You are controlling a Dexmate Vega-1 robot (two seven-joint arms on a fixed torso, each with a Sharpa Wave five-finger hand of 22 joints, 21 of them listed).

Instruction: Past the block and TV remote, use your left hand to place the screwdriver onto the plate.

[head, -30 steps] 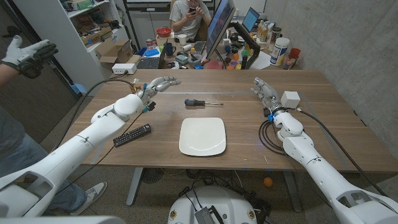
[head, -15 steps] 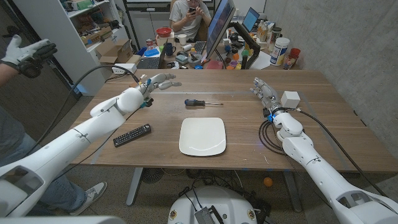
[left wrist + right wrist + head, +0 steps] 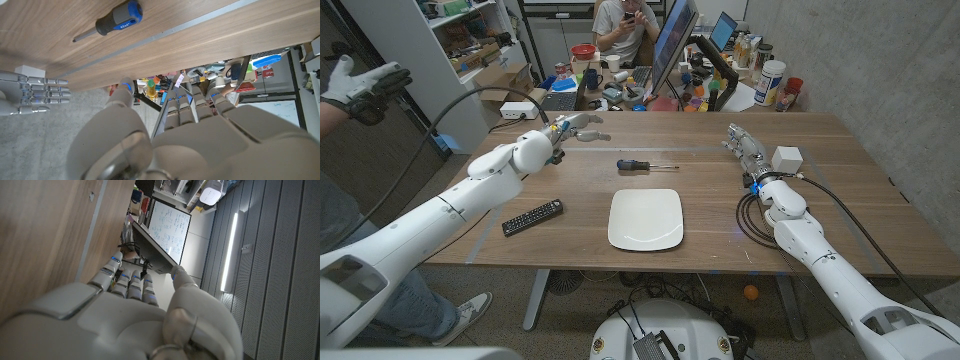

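While the screwdriver [image 3: 642, 165] lies flat on the counter [image 3: 840, 215], beyond the far edge of the plate [image 3: 646, 219] and apart from it, nothing touches it; its dark handle with a blue band points toward the robot's left and its thin shaft toward the right. From the left wrist view the same screwdriver [image 3: 109, 21] shows on bare wood, with the left hand's fingers [image 3: 187, 107] reaching out loosely with gaps between them and nothing in them. Seen from the head, the left hand [image 3: 572, 127] hangs over the far left part of the counter, released and grasping nothing, near the screwdriver's handle end but clear of it. The white square plate sits in the middle of the counter, nearer the robot. A black remote [image 3: 532, 217] lies to the left of the plate, angled, well apart from it. At the far right the right hand [image 3: 745, 147] stands beside a small white block [image 3: 786, 159], fingers extended and holding nothing, with a loop of black cable [image 3: 752, 220] next to its forearm. Behind the counter a person [image 3: 625, 22] sits among cluttered desks, and another person's gloved hand [image 3: 362, 85] shows at the left edge.
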